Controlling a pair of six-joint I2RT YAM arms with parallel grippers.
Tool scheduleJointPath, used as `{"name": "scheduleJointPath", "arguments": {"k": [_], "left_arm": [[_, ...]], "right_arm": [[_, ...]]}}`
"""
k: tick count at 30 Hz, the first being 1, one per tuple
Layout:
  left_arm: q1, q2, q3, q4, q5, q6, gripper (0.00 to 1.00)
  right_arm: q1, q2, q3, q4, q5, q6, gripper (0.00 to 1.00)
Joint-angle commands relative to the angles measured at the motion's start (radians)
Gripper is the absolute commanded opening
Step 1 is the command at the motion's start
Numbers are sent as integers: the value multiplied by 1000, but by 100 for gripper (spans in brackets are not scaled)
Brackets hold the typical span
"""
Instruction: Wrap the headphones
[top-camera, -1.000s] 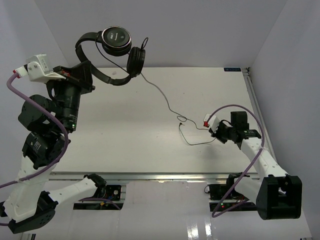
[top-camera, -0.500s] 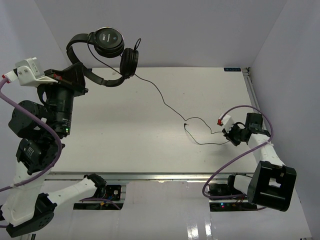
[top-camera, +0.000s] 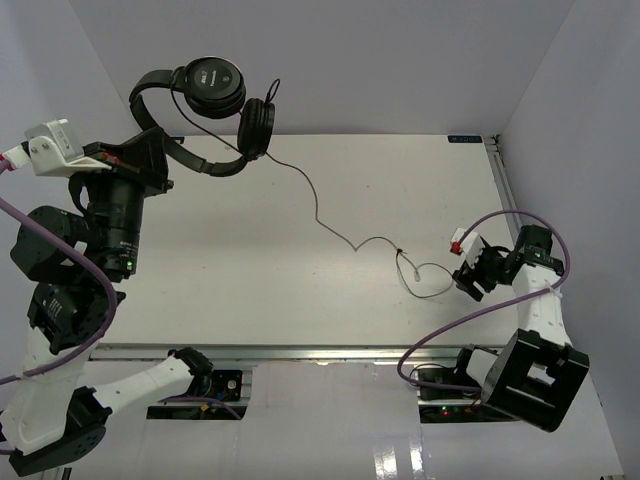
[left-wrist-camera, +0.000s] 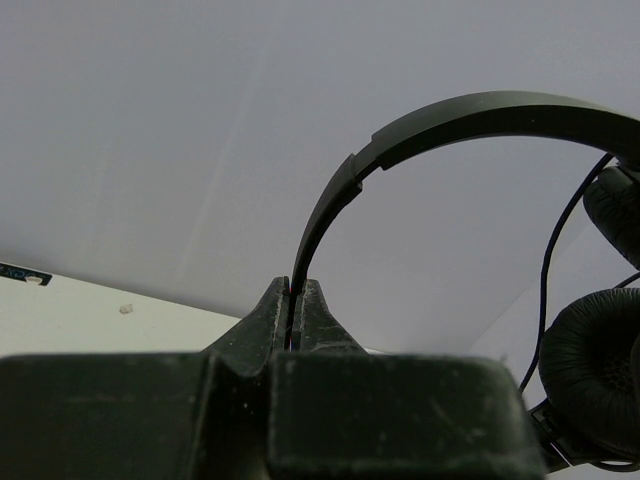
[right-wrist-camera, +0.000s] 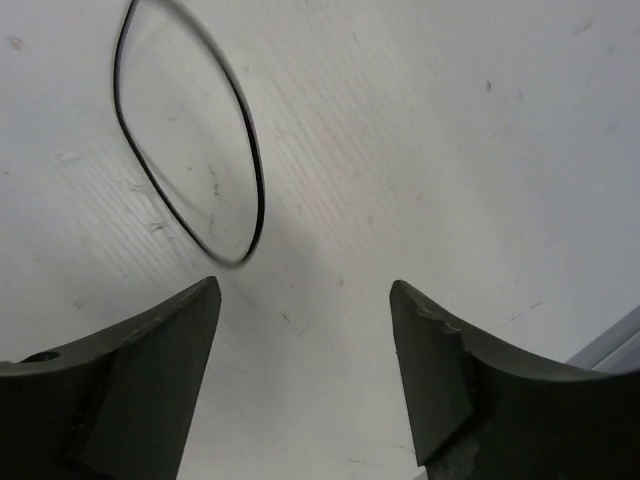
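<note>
Top view: black over-ear headphones (top-camera: 210, 87) held in the air at the far left, above the far-left corner of the white table (top-camera: 250, 270) and in front of the pale back wall (top-camera: 400, 60). The left gripper (top-camera: 150, 158) has its jaws pressed together on the thin curved headband (top-camera: 150, 85), pinching it edge-on. The left wrist view shows the band (left-wrist-camera: 450, 115) rising from between the closed fingertips and arching to the right. Two round padded earcups (top-camera: 255, 122) hang side by side, one showing its flat outer face and the other its cushion.

A thin black cord (top-camera: 320, 205) drops from the earcups to the table and runs in slack curves toward the near right, ending in a small loop. The right gripper (top-camera: 470, 280) sits low over the table at the near right, jaws spread, nothing between them. In the right wrist view the loop's near end is still off the surface, just beyond one fingertip.
</note>
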Motion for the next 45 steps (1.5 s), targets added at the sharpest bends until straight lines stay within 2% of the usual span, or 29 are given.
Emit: {"name": "scheduleJointPath", "arguments": {"k": [1, 5, 7, 9, 12, 14, 18, 21, 26, 33, 38, 41, 45], "left_arm": [[-3, 20, -4, 9, 63, -70, 0], [-4, 35, -15, -3, 93, -101, 0], [-4, 41, -32, -7, 112, -121, 0], [-3, 45, -41, -12, 124, -134, 0], [-4, 46, -54, -16, 135, -149, 0], [-3, 46, -57, -21, 138, -154, 0], [-4, 52, -47, -41, 148, -170, 0], [-3, 56, -31, -69, 152, -186, 0], [-4, 53, -34, -96, 153, -215, 0], [-4, 72, -30, -115, 158, -235, 0], [-4, 96, -4, -130, 167, -246, 0], [-4, 103, 7, -136, 170, -254, 0], [-4, 100, 7, -137, 174, -260, 0]], "right_arm": [[11, -96, 183, -340, -294, -261, 80], [68, -103, 305, -477, -410, -344, 87], [138, -84, 378, -515, -448, -323, 87], [228, -84, 423, -479, -468, -222, 88], [442, -110, 403, -223, -434, 120, 91], [558, -147, 339, 44, -326, 387, 94], [873, -121, 311, 317, -200, 637, 98], [945, -21, 352, 466, -195, 791, 97], [994, 149, 471, 669, -157, 992, 93], [1026, 359, 591, 791, -212, 1066, 90], [1073, 456, 607, 822, -375, 1016, 91], [1133, 491, 581, 847, -279, 938, 92], [1135, 522, 581, 889, -172, 901, 92]]}}
